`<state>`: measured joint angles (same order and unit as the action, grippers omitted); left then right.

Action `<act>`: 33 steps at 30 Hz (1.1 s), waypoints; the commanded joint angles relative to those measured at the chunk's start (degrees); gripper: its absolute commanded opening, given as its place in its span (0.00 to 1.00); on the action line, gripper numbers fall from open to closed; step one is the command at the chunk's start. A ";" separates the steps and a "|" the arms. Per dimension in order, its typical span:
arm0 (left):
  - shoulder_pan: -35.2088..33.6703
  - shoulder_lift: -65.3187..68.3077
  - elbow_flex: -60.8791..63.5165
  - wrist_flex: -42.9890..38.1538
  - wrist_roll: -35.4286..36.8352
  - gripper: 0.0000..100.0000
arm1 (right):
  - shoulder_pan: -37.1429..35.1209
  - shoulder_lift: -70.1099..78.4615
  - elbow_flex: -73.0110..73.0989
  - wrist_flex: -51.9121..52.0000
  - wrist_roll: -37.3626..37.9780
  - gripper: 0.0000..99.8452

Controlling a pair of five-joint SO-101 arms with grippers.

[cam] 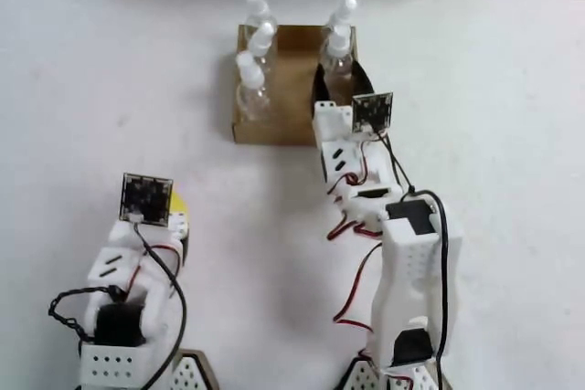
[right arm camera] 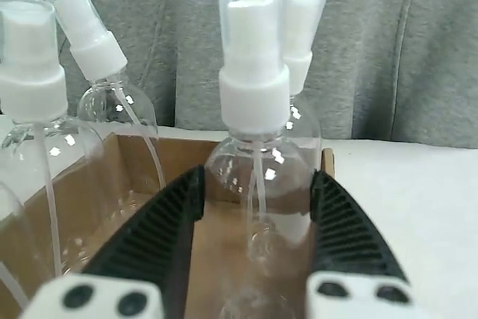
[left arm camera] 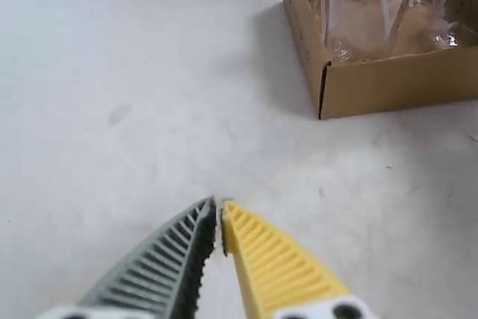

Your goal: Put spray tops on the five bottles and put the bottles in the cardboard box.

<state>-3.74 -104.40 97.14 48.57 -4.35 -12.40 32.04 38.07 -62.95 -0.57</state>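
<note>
White table: plain, matte top, seen across the whole high view. Also seen from the left wrist, and as a pale strip from the right wrist.

Cardboard box: brown, open-topped, low-walled. It is set flat on the table toward the far edge, near the middle of its width. A creased front corner and a plain outer wall are noted from the left wrist. The brown inner wall is noted from the right wrist.

Faint grey mark: noted on the bare top, well apart from the box and off to one side.

Two arm bases, and: placed side by side at the near edge.
</note>
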 commanded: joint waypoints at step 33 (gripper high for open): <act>-0.48 -0.40 -0.09 0.09 -0.62 0.02 | -2.33 -12.97 8.26 0.13 -0.26 0.28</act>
<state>-3.74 -104.40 97.14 48.57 -4.35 -14.24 26.24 43.69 -62.86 -0.57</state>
